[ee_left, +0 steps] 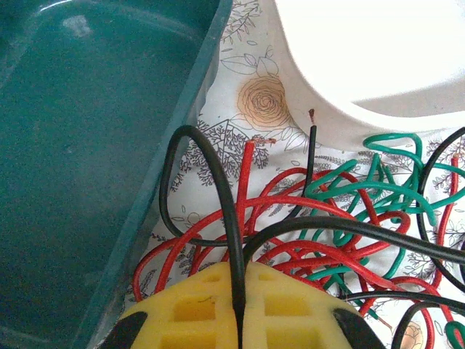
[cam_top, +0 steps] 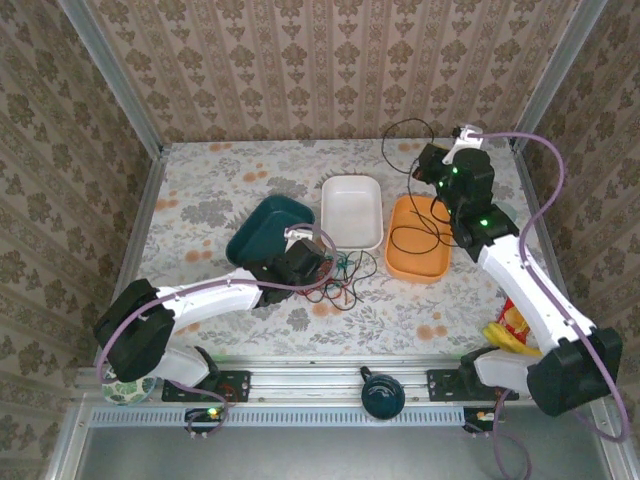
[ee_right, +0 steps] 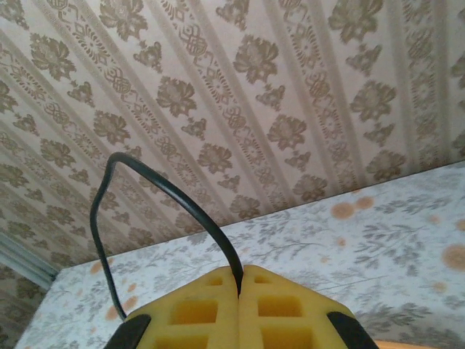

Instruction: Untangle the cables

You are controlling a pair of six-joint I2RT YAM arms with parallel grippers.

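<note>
A tangle of red, green and black cables lies on the table between the teal tray and the white tray. In the left wrist view my left gripper is shut on a black cable that arches out of the bunch of red cables and green cables. My right gripper is raised at the back right above the orange tray. It is shut on another black cable, which loops up from the yellow pads and hangs down into the orange tray.
A teal tray sits left of the tangle, a white tray behind it and the orange tray to the right. A yellow and red packet lies by the right arm. Patterned walls close the table in.
</note>
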